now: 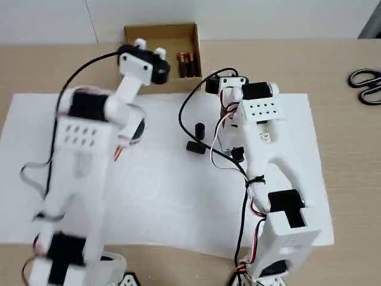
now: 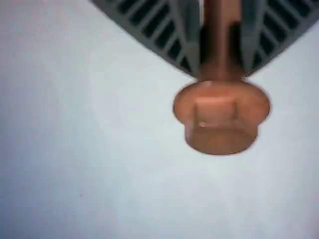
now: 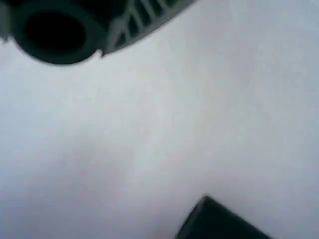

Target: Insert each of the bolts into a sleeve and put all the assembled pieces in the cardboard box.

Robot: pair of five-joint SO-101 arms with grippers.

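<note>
Left wrist view has the left gripper (image 2: 222, 59) with its fingers pinching the shank of an orange bolt (image 2: 222, 117), hex head pointing away and clear of the white sheet (image 2: 75, 149), probably so the shank can be steered into a bore. In the right wrist view the right gripper (image 3: 70, 25) is clamped around a black sleeve (image 3: 50, 34) at the upper left of the frame, its open end exposed, which looks like the waiting half of the pair. By count, one bolt is in hand and one sleeve is held. Two loose sleeves lie near the centre of the high view, one (image 1: 200, 129) just above the other (image 1: 195, 147); a third dark piece near the cables I cannot identify. The cardboard box (image 1: 149, 33) at the top of the frame holds assembled pieces (image 1: 186, 64), seemingly two. Scissors (image 1: 366, 85) lie at the right edge.
</note>
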